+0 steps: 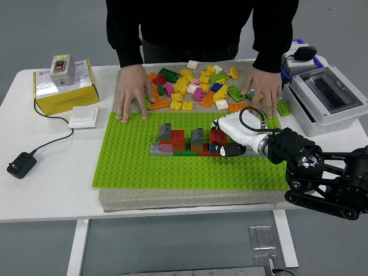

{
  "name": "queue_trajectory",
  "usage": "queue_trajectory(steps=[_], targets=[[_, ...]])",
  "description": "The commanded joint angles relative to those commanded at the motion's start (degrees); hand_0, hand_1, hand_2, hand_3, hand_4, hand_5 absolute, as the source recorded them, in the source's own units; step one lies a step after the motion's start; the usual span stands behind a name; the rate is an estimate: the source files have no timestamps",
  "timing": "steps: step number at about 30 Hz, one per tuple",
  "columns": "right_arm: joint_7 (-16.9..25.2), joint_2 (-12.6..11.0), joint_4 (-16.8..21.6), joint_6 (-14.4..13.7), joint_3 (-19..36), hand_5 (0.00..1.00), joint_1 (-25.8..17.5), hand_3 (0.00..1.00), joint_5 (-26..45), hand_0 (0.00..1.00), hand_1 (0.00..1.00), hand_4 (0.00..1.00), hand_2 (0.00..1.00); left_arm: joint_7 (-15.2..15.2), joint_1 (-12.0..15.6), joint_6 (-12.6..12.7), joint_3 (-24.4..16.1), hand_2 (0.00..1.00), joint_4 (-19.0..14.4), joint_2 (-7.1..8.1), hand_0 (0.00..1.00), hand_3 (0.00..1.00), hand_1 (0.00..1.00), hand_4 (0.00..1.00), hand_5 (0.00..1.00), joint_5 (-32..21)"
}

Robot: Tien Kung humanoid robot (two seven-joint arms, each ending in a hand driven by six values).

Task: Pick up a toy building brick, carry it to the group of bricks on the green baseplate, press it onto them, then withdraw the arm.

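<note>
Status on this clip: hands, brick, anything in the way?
Right hand down at the right end of the brick group on the green baseplate; grip unclear. Left hand out of view. Person's hands flat beyond the baseplate, clear.

A robotics test lab is showing itself here: a plain white table (pixel 52 190) is standing on a bare grey floor, carrying a grey switch box (pixel 61 69) on a yellow carton (pixel 63 92), a wired adapter (pixel 21 164) and an electrical enclosure (pixel 329 98), while a person (pixel 201 26) is waiting opposite the robot's black arm (pixel 328 178).
</note>
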Motion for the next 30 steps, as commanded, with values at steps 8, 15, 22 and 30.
queue_trajectory(steps=[8, 15, 22, 30], targets=[[0.1, 0.0, -0.3, -0.2, 0.1, 0.288, 0.0, 0.834, 0.3, 0.104, 0.148, 0.347, 0.695, -0.1, 0.0, 0.0, 0.3, 0.54, 0.0, -0.03, 0.611, 0.604, 0.603, 0.149, 0.715, -0.2], [0.2, 0.0, -0.3, -0.2, 0.0, 0.288, 0.0, 0.833, 0.4, 0.105, 0.148, 0.348, 0.694, -0.2, 0.0, 0.0, 0.4, 0.539, 0.0, -0.01, 0.61, 0.603, 0.6, 0.143, 0.714, -0.3], [0.4, 0.0, -0.2, -0.2, -0.1, 0.295, 0.0, 0.831, 0.5, 0.105, 0.148, 0.351, 0.689, -0.3, 0.0, -0.2, 0.6, 0.539, 0.0, -0.04, 0.609, 0.602, 0.6, 0.134, 0.712, -0.5], [0.4, -0.1, 0.1, -0.3, -0.4, 0.305, 0.0, 0.828, 0.4, 0.105, 0.148, 0.364, 0.683, -0.4, 0.0, -0.1, 1.1, 0.537, 0.0, -0.02, 0.609, 0.599, 0.598, 0.119, 0.713, -1.0]])
